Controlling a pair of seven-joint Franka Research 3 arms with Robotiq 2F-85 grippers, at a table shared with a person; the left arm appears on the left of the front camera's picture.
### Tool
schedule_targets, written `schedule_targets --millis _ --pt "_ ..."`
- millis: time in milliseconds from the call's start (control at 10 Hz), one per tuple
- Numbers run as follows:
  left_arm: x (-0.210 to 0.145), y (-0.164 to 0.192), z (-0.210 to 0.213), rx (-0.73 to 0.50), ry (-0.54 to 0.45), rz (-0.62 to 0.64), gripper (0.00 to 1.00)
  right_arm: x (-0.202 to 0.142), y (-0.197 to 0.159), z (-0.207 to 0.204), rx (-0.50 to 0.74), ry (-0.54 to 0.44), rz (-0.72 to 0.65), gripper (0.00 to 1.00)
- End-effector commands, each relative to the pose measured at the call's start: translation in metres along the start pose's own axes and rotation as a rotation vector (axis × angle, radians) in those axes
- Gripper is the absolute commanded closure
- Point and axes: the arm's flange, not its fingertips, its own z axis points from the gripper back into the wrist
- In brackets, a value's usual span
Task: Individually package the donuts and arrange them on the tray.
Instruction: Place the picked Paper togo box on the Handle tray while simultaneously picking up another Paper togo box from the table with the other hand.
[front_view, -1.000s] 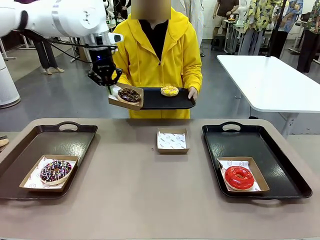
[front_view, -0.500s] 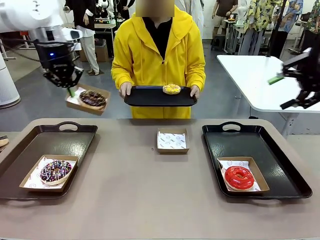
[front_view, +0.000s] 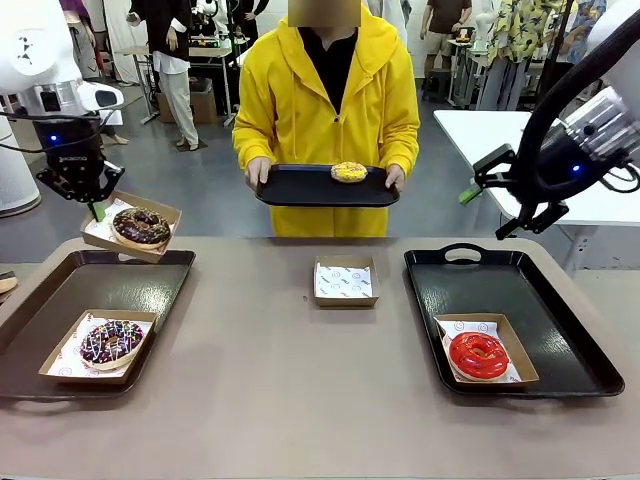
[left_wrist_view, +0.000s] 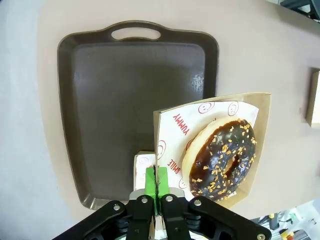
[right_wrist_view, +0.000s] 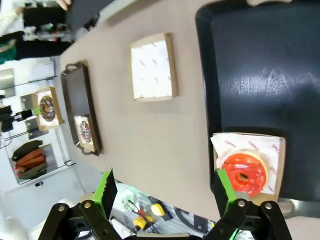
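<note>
Your left gripper (front_view: 97, 208) has swung the donut box (front_view: 120, 249) over the brown tray's (front_view: 100, 290) edge, pinching its rim. Your right gripper (front_view: 488, 210) is spread.

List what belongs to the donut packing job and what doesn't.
Job: boxed chocolate donut in the left end effector; sprinkled donut, left tray; red donut, right tray; yellow donut on the person's tray; empty box mid-table.
Not job: white side table; bystanders behind.
</note>
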Motion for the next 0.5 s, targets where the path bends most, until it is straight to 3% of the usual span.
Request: schedule_targets --millis 0,100,400 --pt "0.004 0.010 -0.006 0.017 -0.032 -0.021 0.99 0.003 -0.009 -0.005 0.059 0.000 -0.007 0.00" --pt "0.000 0.000 0.000 0.000 0.000 0.000 0.99 0.000 0.000 0.000 0.000 0.000 0.000 0.00" --pt "0.000 0.000 0.000 0.000 0.000 0.000 0.99 0.000 0.000 0.000 0.000 0.000 0.000 0.00"
